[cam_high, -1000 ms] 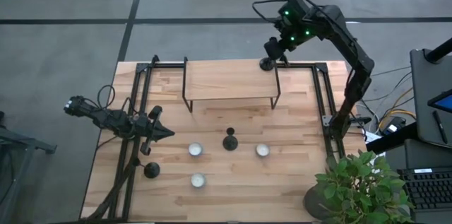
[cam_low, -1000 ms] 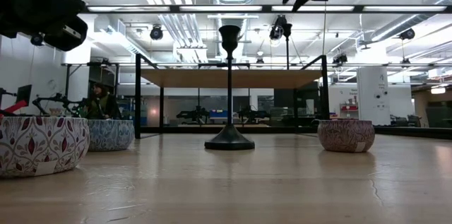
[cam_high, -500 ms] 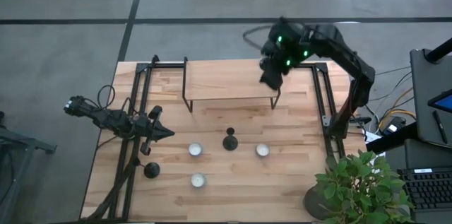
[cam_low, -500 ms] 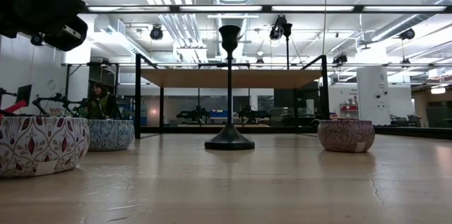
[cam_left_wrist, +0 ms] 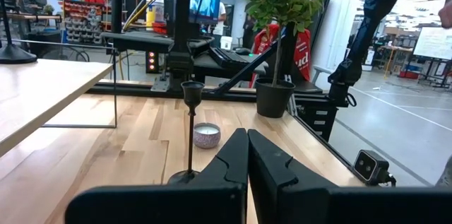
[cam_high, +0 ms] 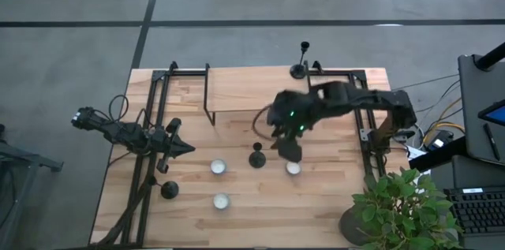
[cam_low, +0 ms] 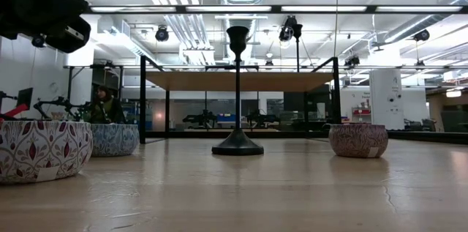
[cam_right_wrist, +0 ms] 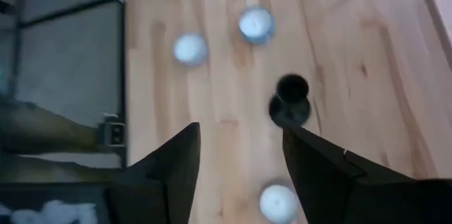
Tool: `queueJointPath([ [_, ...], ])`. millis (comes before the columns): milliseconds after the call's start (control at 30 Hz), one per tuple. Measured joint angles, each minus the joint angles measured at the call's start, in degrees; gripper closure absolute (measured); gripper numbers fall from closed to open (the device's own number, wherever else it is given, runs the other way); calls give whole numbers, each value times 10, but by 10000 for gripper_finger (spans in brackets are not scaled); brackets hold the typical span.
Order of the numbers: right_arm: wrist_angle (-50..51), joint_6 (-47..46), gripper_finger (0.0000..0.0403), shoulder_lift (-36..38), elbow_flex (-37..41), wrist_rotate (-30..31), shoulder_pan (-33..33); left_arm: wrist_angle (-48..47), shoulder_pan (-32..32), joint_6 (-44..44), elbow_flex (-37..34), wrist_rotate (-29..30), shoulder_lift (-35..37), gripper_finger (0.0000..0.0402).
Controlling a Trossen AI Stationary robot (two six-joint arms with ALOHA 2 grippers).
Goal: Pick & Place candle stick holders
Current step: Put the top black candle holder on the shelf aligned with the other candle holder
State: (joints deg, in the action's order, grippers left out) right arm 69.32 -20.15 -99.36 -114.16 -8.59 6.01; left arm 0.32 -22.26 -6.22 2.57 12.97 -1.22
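Observation:
One black candlestick holder (cam_high: 256, 157) stands on its round base at the table's middle; it also shows in the low view (cam_low: 237, 93), the left wrist view (cam_left_wrist: 191, 128) and, from above, the right wrist view (cam_right_wrist: 291, 100). A second holder (cam_high: 300, 67) stands by the far right corner of the raised wooden shelf (cam_high: 252, 92). A third holder (cam_high: 169, 189) stands near the left. My right gripper (cam_high: 288, 147) (cam_right_wrist: 240, 174) is open and empty, in the air just right of the middle holder. My left gripper (cam_high: 183, 148) (cam_left_wrist: 247, 160) is shut and empty at the left.
Three tealight cups sit around the middle holder (cam_high: 218, 167) (cam_high: 293, 168) (cam_high: 221, 200). The shelf stands on thin black legs. Black frame rails (cam_high: 154, 124) (cam_high: 359, 116) run along both sides. A potted plant (cam_high: 398, 207) stands at the near right corner.
My right gripper has swung from the holder at the far edge, over the shelf, toward the table's near edge. It now hangs beside the middle holder. The far holder stays standing where the gripper left it.

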Motion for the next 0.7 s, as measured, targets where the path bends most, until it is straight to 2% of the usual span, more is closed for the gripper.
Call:
queueJointPath([
  [167, -23, -6, 175, 7, 92, 27, 24, 0, 0, 0, 0, 0, 0, 399],
  [367, -141, -11, 150, 13, 220, 29, 42, 0, 0, 0, 0, 0, 0, 399],
  [467, -221, -25, 148, 23, 281, 47, 48, 0, 0, 0, 0, 0, 0, 399],
  [600, -321, -50, 155, 38, 358, 113, 54, -1, 0, 0, 0, 0, 0, 399],
  [700, -392, -78, 160, 44, 413, 126, 54, -3, 0, 0, 0, 0, -1, 399],
])
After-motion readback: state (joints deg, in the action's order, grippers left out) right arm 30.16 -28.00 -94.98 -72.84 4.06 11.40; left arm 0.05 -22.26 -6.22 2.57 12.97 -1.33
